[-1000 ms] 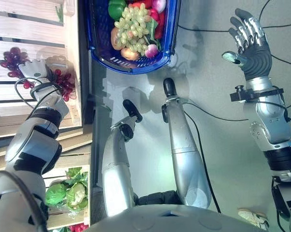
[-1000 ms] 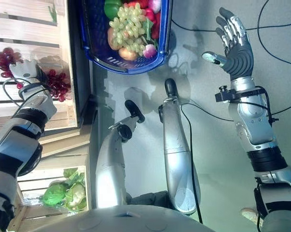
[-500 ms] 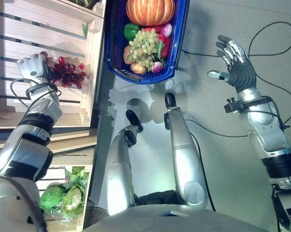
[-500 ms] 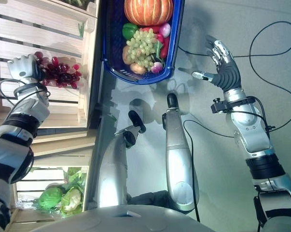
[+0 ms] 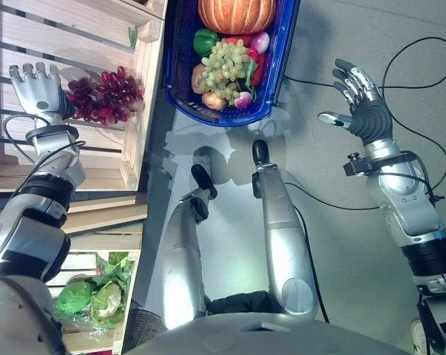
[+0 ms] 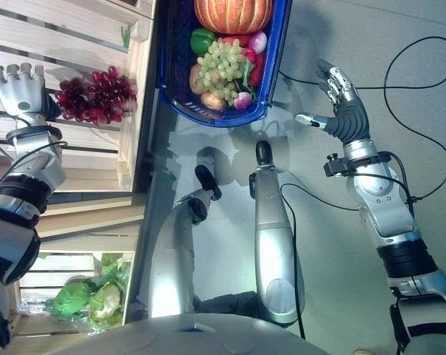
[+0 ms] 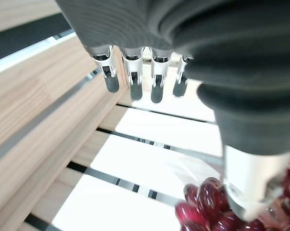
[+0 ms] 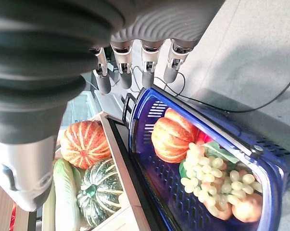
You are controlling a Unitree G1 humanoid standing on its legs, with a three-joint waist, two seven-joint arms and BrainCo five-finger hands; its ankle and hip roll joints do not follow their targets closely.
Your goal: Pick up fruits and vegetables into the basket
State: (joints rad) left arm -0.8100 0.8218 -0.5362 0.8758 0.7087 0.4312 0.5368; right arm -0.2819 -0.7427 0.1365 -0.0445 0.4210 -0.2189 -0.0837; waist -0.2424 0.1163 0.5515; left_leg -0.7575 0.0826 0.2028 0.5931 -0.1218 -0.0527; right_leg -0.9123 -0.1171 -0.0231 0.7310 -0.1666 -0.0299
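Observation:
A bunch of red grapes [image 5: 104, 95] lies on the slats of a wooden crate [image 5: 75, 37]. My left hand [image 5: 36, 85] is open just beside the bunch, fingers straight [image 7: 131, 82], with the grapes [image 7: 207, 207] next to its thumb. The blue basket [image 5: 285, 55] stands on the floor past the crate's side wall. It holds an orange pumpkin [image 5: 236, 13], a green pepper [image 5: 205, 41], green grapes [image 5: 228, 63] and radishes. My right hand [image 5: 363, 103] is raised and open, to the right of the basket, holding nothing.
The crate's side wall [image 5: 147, 89] stands between the red grapes and the basket. A lower crate holds leafy greens [image 5: 89, 296]. Another crate beside the basket holds an orange pumpkin [image 8: 84, 144] and a green one [image 8: 104, 190].
The whole view has shifted. My left hand has straightened its fingers and now sits a little further from the red grapes. My right hand stays raised and open.

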